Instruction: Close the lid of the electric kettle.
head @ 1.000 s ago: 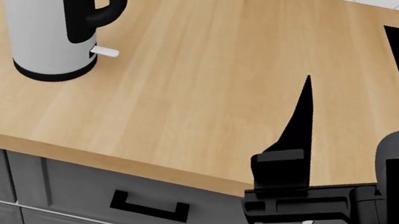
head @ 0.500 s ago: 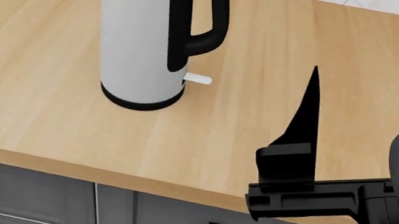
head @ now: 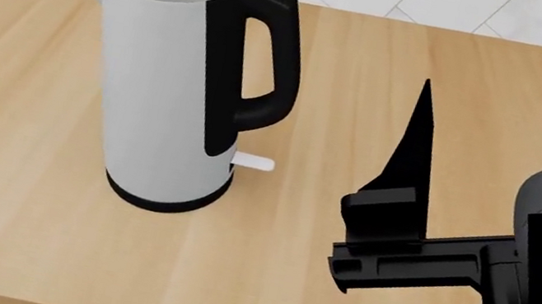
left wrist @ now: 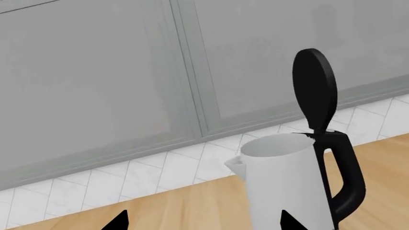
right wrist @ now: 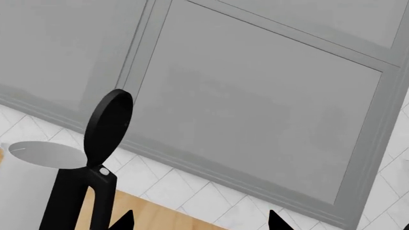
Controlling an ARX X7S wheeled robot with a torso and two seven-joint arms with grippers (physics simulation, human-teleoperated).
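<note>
While the lid (left wrist: 314,88) stands upright above the hinge at the top of the black handle (head: 258,74), the electric kettle (head: 163,83) sits on the wooden surface (head: 20,183) with its mouth uncovered. It stands upright, to the left of my right pincer (head: 399,183), and the two are apart.

State of my right pincer: one tall black finger shows in the head view, and the right wrist view shows two fingertips with a clear gap between them, so I judge it released and holding nothing. Of my left pincer (left wrist: 203,221), only two tips show, spread apart, with nothing between them.

Handling, as a judgement: the lid is a rigid thin disc, likely light, swinging on a single hinge. No grasp is needed. Press on its flat back face near the upper edge, far from the hinge. The kettle looks tall on a narrow base, so a hard sideways push could tip or slide it.
</note>
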